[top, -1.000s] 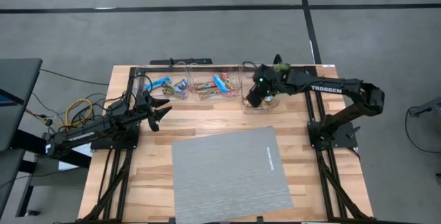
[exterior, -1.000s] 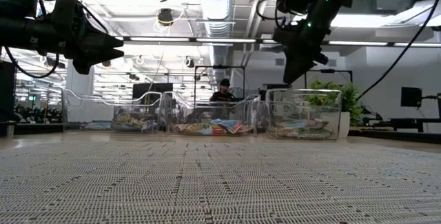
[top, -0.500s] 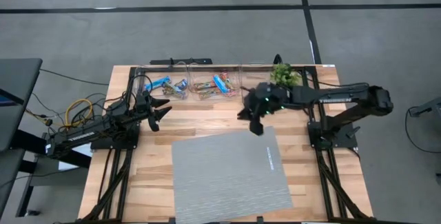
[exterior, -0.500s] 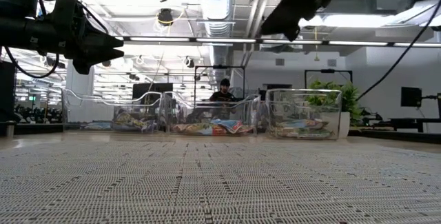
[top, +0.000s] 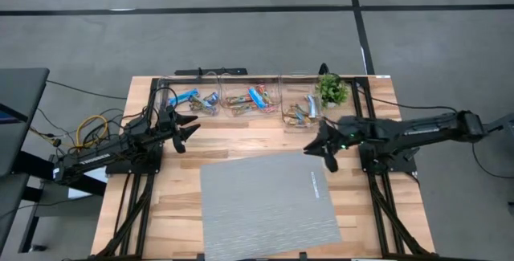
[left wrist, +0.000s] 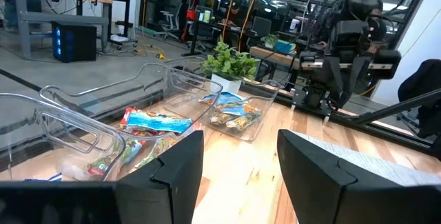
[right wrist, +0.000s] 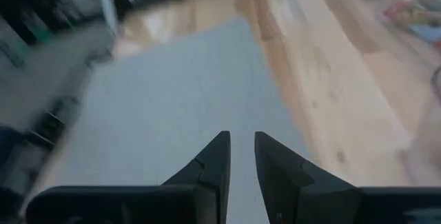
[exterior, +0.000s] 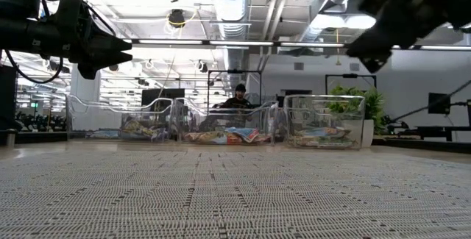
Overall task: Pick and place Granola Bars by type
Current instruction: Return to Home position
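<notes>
The granola bars lie sorted in three clear bins along the table's far edge: left bin point(top: 193, 100), middle bin point(top: 250, 100), right bin point(top: 303, 112). The low view shows the bars in piles point(exterior: 224, 134), and the left wrist view shows them too point(left wrist: 157, 122). My right gripper point(top: 323, 155) point(right wrist: 241, 138) hangs over the far right corner of the grey mat point(top: 269, 201). It holds nothing, and a narrow gap shows between its fingers. My left gripper point(top: 191, 131) point(left wrist: 241, 138) waits open and empty near the left bin.
A small green potted plant point(top: 332, 90) stands at the far right corner, beside the right bin. The grey mat covers the table's near middle, and bare wood point(top: 241, 136) lies between it and the bins. Cables point(top: 92, 128) hang off the left side.
My right gripper has left the space above the right bin. It swung toward the near edge over the mat's far corner, then toward the table's right edge, as its arm drew back. The bars and bins have kept still.
</notes>
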`<control>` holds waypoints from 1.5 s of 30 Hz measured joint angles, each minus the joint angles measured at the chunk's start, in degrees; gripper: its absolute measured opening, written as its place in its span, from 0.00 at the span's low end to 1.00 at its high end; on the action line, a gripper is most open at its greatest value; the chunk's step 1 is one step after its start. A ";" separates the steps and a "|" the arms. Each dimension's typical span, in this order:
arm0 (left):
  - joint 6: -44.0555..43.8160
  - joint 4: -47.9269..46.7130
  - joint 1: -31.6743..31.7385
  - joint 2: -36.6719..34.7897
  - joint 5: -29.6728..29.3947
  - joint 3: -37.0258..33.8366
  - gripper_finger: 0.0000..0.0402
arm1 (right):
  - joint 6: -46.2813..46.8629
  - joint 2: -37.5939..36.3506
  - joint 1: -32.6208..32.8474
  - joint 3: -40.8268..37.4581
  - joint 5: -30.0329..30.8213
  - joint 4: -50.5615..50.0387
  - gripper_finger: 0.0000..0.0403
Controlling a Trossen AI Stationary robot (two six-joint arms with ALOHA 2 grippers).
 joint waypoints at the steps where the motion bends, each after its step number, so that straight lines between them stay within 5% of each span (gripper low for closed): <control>1: 0.00 0.00 -0.02 -0.01 0.00 0.02 0.44 | 2.19 -2.20 0.70 -1.81 0.18 1.92 0.15; 20: 0.00 0.00 0.00 0.01 0.00 0.02 0.44 | -7.98 -25.20 3.46 -17.43 1.68 8.87 0.15; 38: -0.02 0.00 -0.02 -0.01 0.00 0.02 0.44 | -9.04 -36.60 3.25 -23.40 3.17 7.07 0.15; 45: 0.00 0.00 -0.01 -0.01 0.00 0.02 0.44 | -10.98 -36.76 0.80 -23.42 10.13 5.85 0.15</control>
